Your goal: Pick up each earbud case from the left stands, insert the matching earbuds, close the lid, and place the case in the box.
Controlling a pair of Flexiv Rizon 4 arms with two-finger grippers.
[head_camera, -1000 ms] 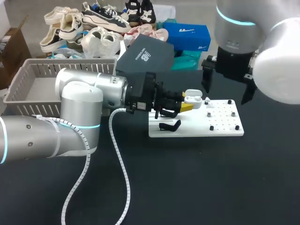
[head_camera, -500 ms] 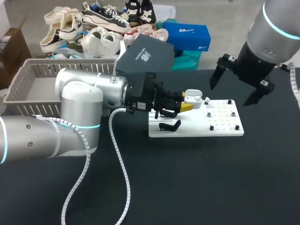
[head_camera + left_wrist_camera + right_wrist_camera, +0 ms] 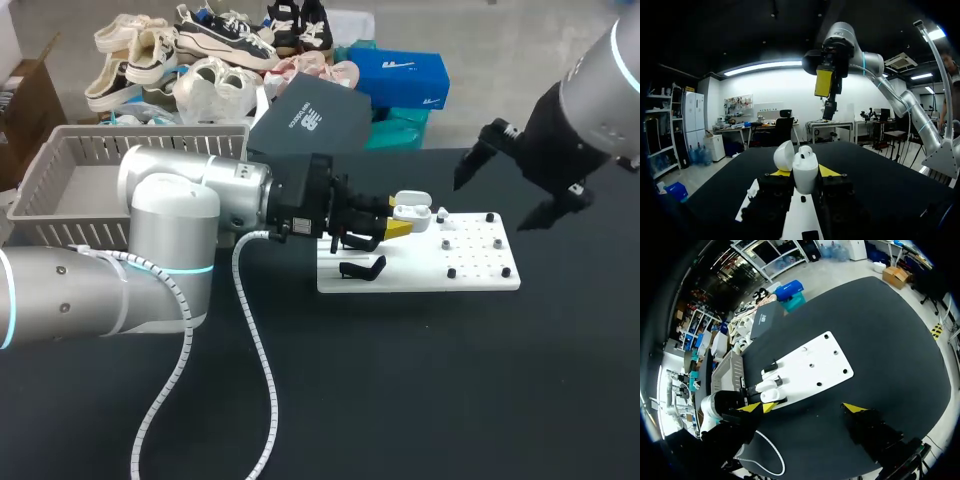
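Note:
A white earbud case (image 3: 411,210) with its lid up is held over the left part of the white board (image 3: 470,270). My left gripper (image 3: 397,229) is shut on it, level with the table. In the left wrist view the case (image 3: 805,171) stands upright between the yellow-tipped fingers (image 3: 828,171), and the open lid (image 3: 785,155) leans to one side. My right gripper (image 3: 517,190) hangs open and empty, high over the board's far right corner. From its wrist view the right gripper (image 3: 805,409) looks down on the board (image 3: 812,367) and the case (image 3: 767,389).
An empty black stand (image 3: 362,268) sits on the board's left end, and several small black pegs (image 3: 451,272) dot its right half. A grey basket (image 3: 60,185) stands at the far left. A dark box (image 3: 310,120) lies behind the table.
My right arm has swung right and turned, carrying its open gripper from above the board's back edge toward the right. The left arm and case have not moved.

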